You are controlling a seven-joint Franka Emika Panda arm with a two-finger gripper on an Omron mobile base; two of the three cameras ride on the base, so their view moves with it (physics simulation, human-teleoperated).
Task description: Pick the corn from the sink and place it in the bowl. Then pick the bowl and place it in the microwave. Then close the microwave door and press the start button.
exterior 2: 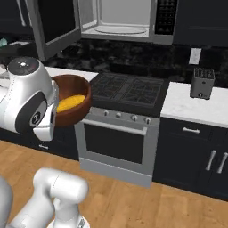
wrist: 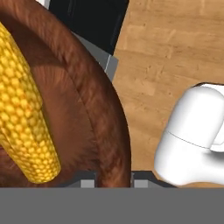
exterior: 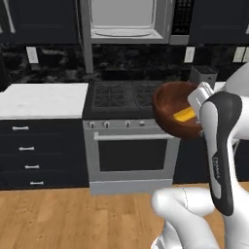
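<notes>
Your fingers (wrist: 89, 178) pinch the wooden bowl's (wrist: 105, 113) rim, one tip on each side of the wall. The corn (wrist: 24, 118) lies inside it, at nine o'clock from them. Your arm holds the bowl raised before the stove (exterior: 127, 127), with the microwave (exterior 2: 122, 20) open at twelve o'clock.

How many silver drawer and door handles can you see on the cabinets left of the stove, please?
4, stacked on the drawers under the white counter: top, second, third, bottom. More may lie beyond the frame.

Corn (wrist: 26, 109) in tilted (brown) bowl (wrist: 105, 113).
</notes>
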